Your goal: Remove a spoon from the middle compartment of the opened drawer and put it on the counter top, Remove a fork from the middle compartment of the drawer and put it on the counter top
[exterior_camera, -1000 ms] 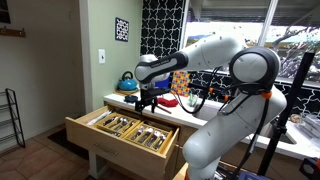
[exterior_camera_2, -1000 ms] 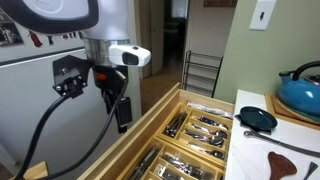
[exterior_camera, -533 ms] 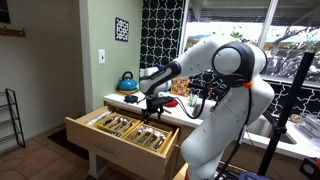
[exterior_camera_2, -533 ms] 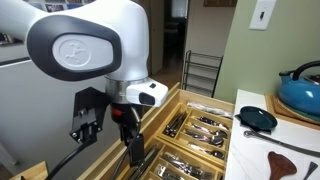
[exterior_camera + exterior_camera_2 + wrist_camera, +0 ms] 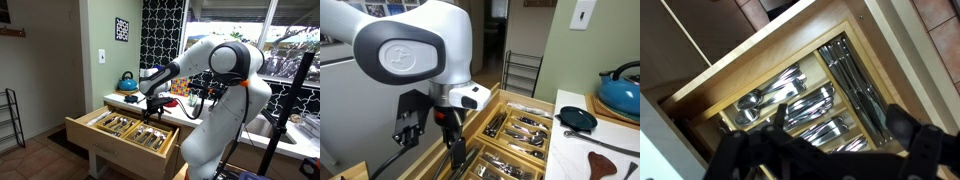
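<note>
Gripper (image 5: 455, 157): you held it low over the drawer (image 5: 470, 118), fingers spread and empty, likely to reach in.
Middle compartment (image 5: 790, 93): packed with cutlery (image 5: 812, 103), too blurred to tell spoons from forks.
Counter top (image 5: 570, 152): none of the drawer's cutlery seen on it.

— What colour was the drawer (image 5: 110, 140)?
— Light wood, with silver cutlery (image 5: 805, 105) inside.
— And above it?
— A white counter (image 5: 565, 165), a blue kettle (image 5: 620, 90), a black-and-white lattice panel (image 5: 160, 30).
</note>
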Controlling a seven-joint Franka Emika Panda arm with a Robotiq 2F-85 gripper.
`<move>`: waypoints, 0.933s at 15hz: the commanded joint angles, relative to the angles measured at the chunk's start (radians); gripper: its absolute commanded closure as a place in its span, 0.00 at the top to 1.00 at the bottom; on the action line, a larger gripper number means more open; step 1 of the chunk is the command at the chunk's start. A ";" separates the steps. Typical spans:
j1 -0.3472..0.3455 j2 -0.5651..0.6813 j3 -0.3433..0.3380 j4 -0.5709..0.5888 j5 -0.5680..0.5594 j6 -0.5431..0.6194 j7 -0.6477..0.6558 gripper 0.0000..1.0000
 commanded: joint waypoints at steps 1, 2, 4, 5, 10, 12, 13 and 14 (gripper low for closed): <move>-0.011 0.081 -0.036 0.015 0.016 0.084 0.011 1.00; -0.012 0.102 -0.047 0.013 0.029 0.140 0.010 1.00; -0.012 0.150 -0.065 0.027 0.060 0.200 0.005 1.00; -0.009 0.173 -0.074 0.035 0.082 0.218 -0.005 1.00; -0.009 0.193 -0.073 0.043 0.063 0.226 -0.022 1.00; -0.008 0.202 -0.073 0.050 0.064 0.226 -0.023 1.00; -0.008 0.202 -0.073 0.052 0.064 0.226 -0.023 1.00; -0.008 0.202 -0.073 0.053 0.064 0.226 -0.024 1.00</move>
